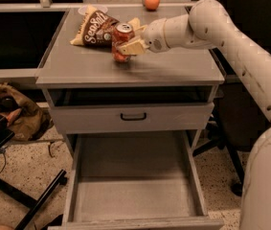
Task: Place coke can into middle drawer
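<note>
1. My tool (125, 41) is pinching the coke can (121, 32). One finger crosses the can's near side and the other sits behind it. The can stands upright on the worktop (125, 73), just beside the right end of the chip bag (94, 28).
2. I judge the can to be light and stiff enough for a firm pinch. Its thin wall would dent if I squeezed hard, so moderate pressure suits it.
3. The painted metal is probably slick. A side grip at mid-height, where my tool sits now, should keep it from tipping or sliding out.
4. If it is full, the liquid adds weight and may slosh. I would carry it upright and without jerks.
5. The middle drawer (135, 198) stands pulled open, well below and in front of the chip bag. Its floor is flat, so the can should stand there if I set it down gently.
6. Writing: the chip bag shows white script that reads like "Sea Salt". The can's lettering is mostly hidden behind my finger and I cannot read it.
7. An orange (151, 1) lies behind and to the right of the chip bag, well apart from my grip.
</note>
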